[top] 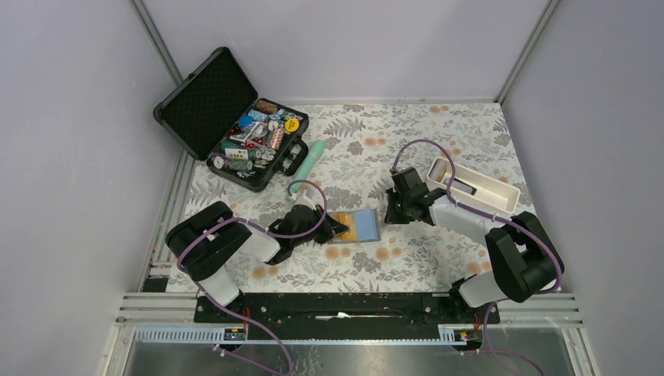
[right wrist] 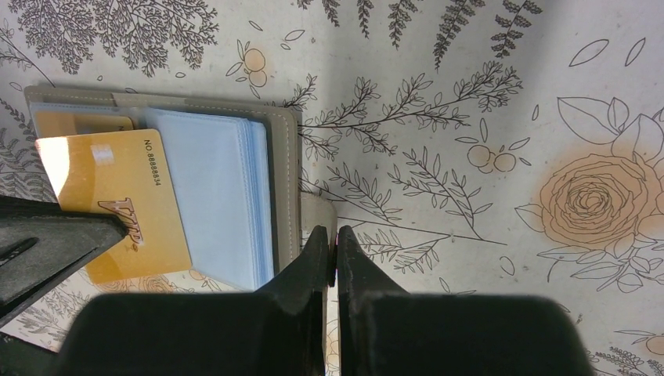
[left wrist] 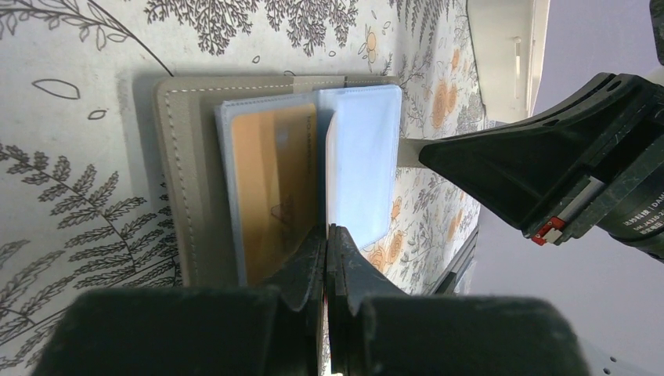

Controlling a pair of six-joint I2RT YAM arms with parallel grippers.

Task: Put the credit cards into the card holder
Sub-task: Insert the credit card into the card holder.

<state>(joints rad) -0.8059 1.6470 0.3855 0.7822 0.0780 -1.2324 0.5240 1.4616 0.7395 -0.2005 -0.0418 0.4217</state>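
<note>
- The card holder (right wrist: 286, 180) lies open and flat on the flowered worktop (right wrist: 470, 94), between the two sets of jaws, with its clear sleeves (right wrist: 211, 196) fanned upward.
- One orange card (right wrist: 78, 123) is already seated in a pocket on the side nearer the left jaws.
- A second orange card (right wrist: 117, 196) lies tilted across the sleeves and is not yet in a pocket.
- The left jaws are clenched on this loose card at the middle of its edge. From their own camera the card appears edge-on, straight ahead of the tips.
- The right jaws are clenched on the holder's small closure tab (right wrist: 319, 210), directly in front of their tips, which seems to pin the holder down.
- The step in hand appears to be inserting this card, with one arm steadying and the other feeding.
- The next move calls for squaring the tilted card with a sleeve mouth and sliding it in low, while the tab grip keeps the holder from skating.
- The thin sleeves may buckle or catch the card's corner.
- No blue or dark cards can be made out.
- Well beyond the right jaws sits a white tray (top: 478, 186). Well beyond the left jaws are a mint tube (top: 307, 160) and an open black case (top: 207, 102).
</note>
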